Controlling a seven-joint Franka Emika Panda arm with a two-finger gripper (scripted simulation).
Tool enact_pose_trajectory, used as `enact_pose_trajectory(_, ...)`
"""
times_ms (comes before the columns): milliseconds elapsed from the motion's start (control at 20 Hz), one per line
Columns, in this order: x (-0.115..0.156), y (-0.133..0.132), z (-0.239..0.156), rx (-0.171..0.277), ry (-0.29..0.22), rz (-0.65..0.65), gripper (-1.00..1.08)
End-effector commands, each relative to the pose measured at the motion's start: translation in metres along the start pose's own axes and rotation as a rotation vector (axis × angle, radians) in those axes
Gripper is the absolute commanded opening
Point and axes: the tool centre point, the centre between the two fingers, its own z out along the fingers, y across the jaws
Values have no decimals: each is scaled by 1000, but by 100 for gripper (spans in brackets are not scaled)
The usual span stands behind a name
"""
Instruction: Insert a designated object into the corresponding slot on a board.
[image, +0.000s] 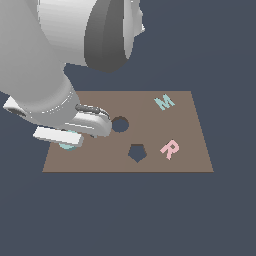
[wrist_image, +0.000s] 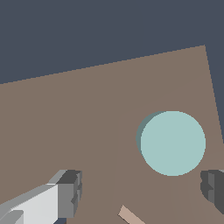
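The teal disc (wrist_image: 173, 143) lies flat on the brown board (wrist_image: 78, 122) near the board's corner on the exterior view's left. In the exterior view only a sliver of the disc (image: 67, 145) peeks out under the hand. My gripper (wrist_image: 142, 190) hovers over it, open. Its two fingers (wrist_image: 68, 194) stand wide apart on either side, and neither touches the disc. The round slot (image: 120, 124) is a dark hole in the board (image: 190, 160), a short way toward the exterior view's right of the gripper (image: 69, 141). A bit of the slot shows at the bottom edge of the wrist view.
A dark pentagon hole (image: 137, 152) sits just in front of the round one. A teal letter M (image: 164, 102) lies at the board's far right, and a pink letter R (image: 170, 149) at its near right. The arm's bulk covers the upper left of the exterior view.
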Motion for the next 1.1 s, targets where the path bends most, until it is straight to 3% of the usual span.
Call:
enact_pose_trajectory(0,7,14,11,-1,2,16,100)
enact_pose_trajectory(400,17,38,27,-1,2,43,100)
enact_pose_trajectory(1050,17,37,40,-1,2,42,100)
